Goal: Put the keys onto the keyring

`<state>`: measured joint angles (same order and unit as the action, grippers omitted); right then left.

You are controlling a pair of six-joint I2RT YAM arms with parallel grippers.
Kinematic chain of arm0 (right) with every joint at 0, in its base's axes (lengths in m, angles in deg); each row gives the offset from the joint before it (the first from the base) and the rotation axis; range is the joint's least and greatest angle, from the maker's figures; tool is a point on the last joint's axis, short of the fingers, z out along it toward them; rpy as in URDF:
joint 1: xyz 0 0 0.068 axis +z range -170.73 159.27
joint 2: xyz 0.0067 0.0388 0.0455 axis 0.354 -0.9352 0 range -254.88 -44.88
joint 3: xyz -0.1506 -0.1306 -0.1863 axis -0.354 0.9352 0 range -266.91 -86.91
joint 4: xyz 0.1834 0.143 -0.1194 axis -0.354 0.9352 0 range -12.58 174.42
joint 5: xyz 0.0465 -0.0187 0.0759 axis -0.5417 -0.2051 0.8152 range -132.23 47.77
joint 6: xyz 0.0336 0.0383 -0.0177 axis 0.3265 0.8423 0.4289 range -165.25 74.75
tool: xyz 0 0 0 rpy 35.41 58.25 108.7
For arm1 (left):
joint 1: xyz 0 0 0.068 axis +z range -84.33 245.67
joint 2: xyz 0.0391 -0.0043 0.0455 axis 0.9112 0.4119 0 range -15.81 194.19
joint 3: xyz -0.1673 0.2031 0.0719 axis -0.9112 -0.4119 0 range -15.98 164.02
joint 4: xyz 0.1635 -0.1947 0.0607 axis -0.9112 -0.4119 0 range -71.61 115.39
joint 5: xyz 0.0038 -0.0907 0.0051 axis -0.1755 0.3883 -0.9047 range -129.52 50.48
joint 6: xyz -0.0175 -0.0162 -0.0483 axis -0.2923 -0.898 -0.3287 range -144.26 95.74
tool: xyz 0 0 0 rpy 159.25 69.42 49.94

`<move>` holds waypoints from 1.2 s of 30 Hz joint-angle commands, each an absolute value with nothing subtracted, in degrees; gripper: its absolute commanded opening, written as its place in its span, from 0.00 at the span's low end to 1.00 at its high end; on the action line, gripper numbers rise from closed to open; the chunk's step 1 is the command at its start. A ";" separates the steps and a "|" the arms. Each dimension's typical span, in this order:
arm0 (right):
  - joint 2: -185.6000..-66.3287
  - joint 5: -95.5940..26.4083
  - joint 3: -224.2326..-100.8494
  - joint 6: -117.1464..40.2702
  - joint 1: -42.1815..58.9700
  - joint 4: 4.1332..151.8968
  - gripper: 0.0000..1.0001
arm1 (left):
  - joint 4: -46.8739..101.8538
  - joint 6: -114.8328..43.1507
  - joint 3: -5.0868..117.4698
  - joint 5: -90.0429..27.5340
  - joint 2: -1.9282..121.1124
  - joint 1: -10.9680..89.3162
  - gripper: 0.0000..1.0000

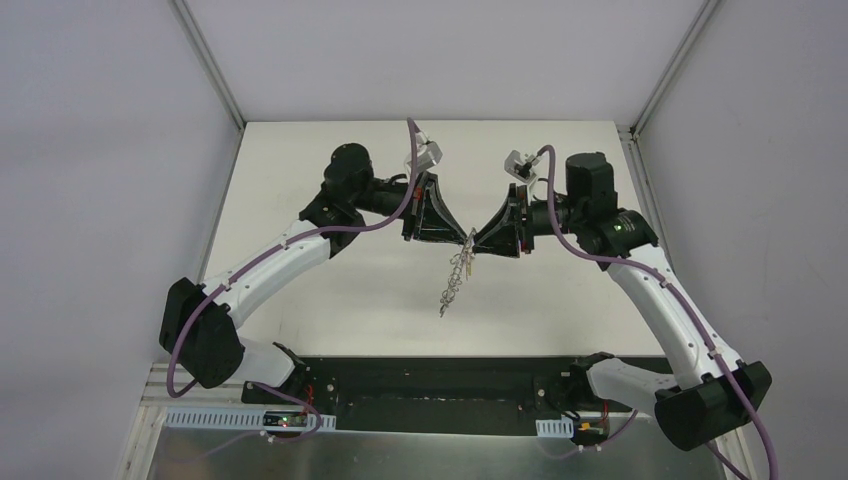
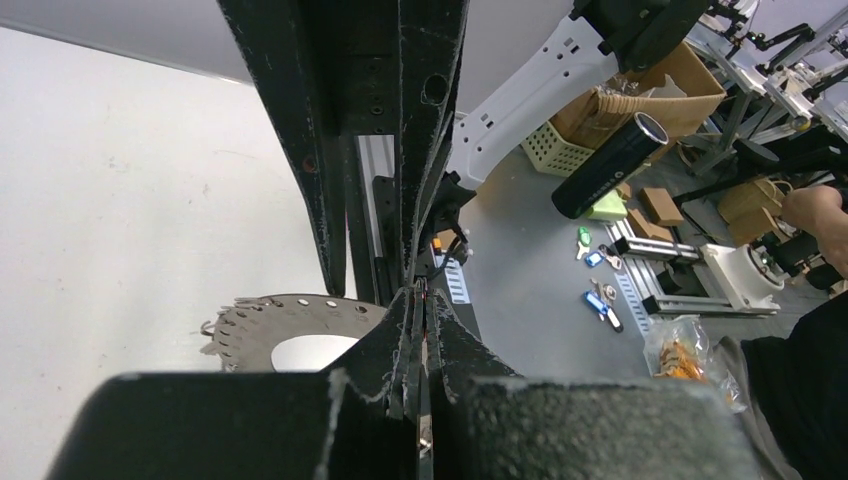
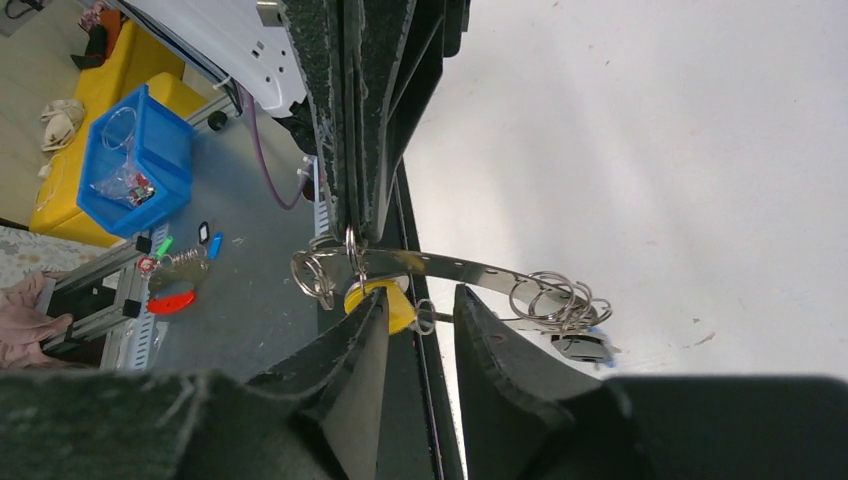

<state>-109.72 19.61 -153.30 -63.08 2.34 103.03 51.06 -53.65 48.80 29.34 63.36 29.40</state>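
While the left gripper (image 2: 421,345) clamps the keyring (image 3: 470,269), held above the table (image 1: 540,310), the right gripper (image 3: 420,300) stands parted beside the ring. The yellow key (image 3: 393,304) touches one right finger; a dark key (image 3: 580,346) hangs farther along the rim.

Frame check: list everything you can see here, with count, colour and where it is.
keyring: one, grey metal, held in the air between the grippers, above the table.
wire loops: several, silver, on the keyring's rim, bunched at one end.
yellow key: one, at the ring, behind the tip of one right gripper finger.
dark key: one, blackish head, hanging under the bunched loops.
table: one, white.
blue bin: one, beyond the table's edge, right wrist view.
black cylinder: one, on the grey bench, left wrist view.
cardboard box: one, brown, beside the cylinder.
left gripper: black, shut on the keyring's rim.
right gripper: black, open, one finger in front of the yellow key.
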 commanded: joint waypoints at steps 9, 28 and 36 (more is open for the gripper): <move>-105.94 25.56 -151.95 -58.05 0.34 96.94 0.32 | 55.57 -54.98 49.80 30.49 62.99 29.99 0.00; -108.61 29.71 -146.19 -45.47 0.94 82.64 0.26 | 54.26 -54.06 50.36 30.09 63.68 29.99 0.00; -108.85 30.36 -144.66 -41.79 0.93 78.99 0.12 | 54.06 -53.79 50.60 30.01 64.12 30.07 0.00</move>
